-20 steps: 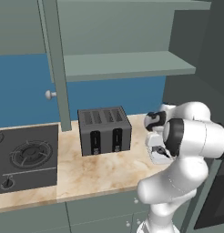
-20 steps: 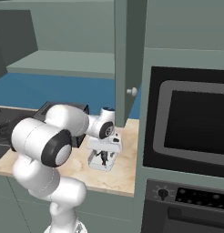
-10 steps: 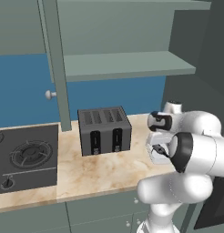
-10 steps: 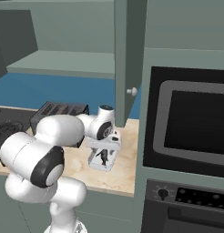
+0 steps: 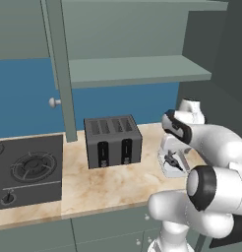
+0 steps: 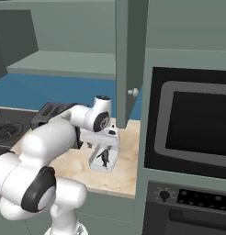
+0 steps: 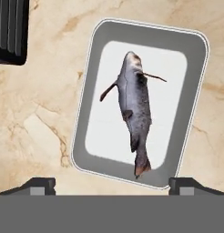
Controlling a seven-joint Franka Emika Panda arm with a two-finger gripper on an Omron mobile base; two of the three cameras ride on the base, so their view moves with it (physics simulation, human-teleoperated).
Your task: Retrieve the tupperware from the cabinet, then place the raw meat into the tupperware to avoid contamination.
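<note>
Placing step looks done: fish (image 7: 134, 109) lying inside tupperware (image 7: 196, 54) on marble surface (image 7: 45, 91) beside toaster (image 5: 113, 141), pincer (image 7: 111, 184) spread wide just above, empty; next, lift clear.

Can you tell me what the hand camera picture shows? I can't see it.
A grey raw fish lies inside a clear rectangular tupperware on a marbled beige counter. The open end effector hangs above it, and a dark toaster's corner peeks in.
</note>
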